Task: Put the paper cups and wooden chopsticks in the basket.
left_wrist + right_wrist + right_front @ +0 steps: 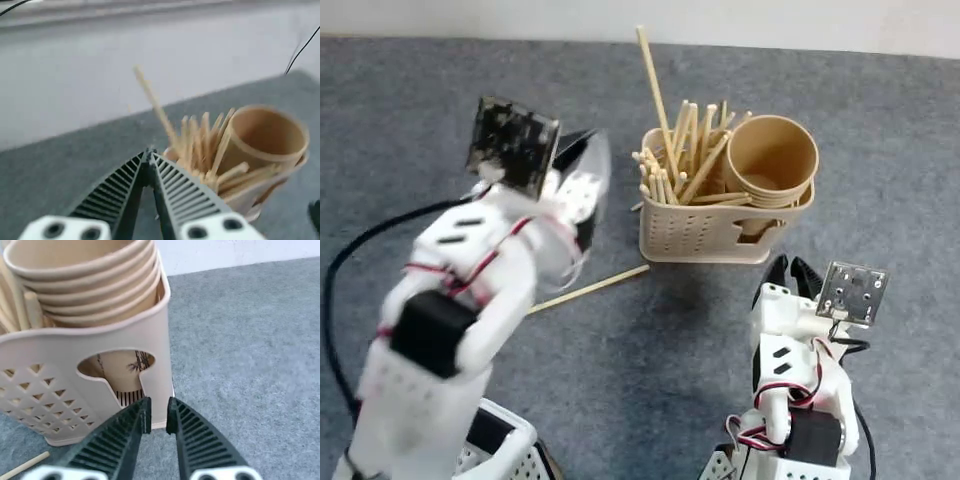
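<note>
Left hand (pixel 150 152) clenched, right hand (pixel 158 412) slightly parted; beige lattice basket (pixel 60 347), tan cups (pixel 100 290), chopsticks (pixel 680 160).

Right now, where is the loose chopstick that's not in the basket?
In the high view the loose chopstick lies flat on the grey mat, between the basket's near corner and the left arm.

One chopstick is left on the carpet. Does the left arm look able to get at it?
Probably yes. The chopstick lies bare on the carpet beside the basket, close to the left arm. The left gripper is raised with fingers shut, so it must open and come down.
</note>
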